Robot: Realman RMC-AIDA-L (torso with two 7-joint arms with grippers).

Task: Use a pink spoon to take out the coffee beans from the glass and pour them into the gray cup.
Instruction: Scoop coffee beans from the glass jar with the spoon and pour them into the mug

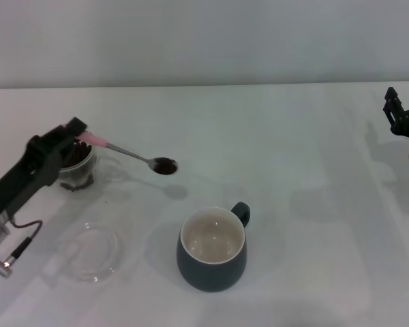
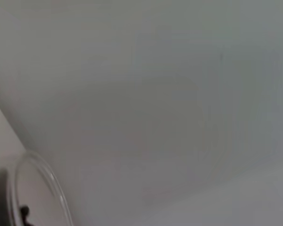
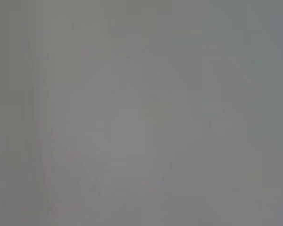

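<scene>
my left end effector is closed on the pale handle end of the pink spoon, directly above the glass at the left of the surface. the spoon is light, stiff and thin, and its smooth handle could twist in a pinch, so the far end of the handle is the place to hold it, firmly, with the bowl kept level. its long axis runs from my grip out toward the robot's right and a little nearer the body, with the bowl leading and loaded with coffee beans; the bowl hangs clear of the surface, between the glass and the gray cup, not yet over the cup's mouth. the beans are loose and would roll off at any tilt. the cup stands upright, its cream inside looking empty, handle turned to my right. my right end effector is parked at the far right edge; i cannot tell how its fingers stand. a clear saucer lies near the glass.
</scene>
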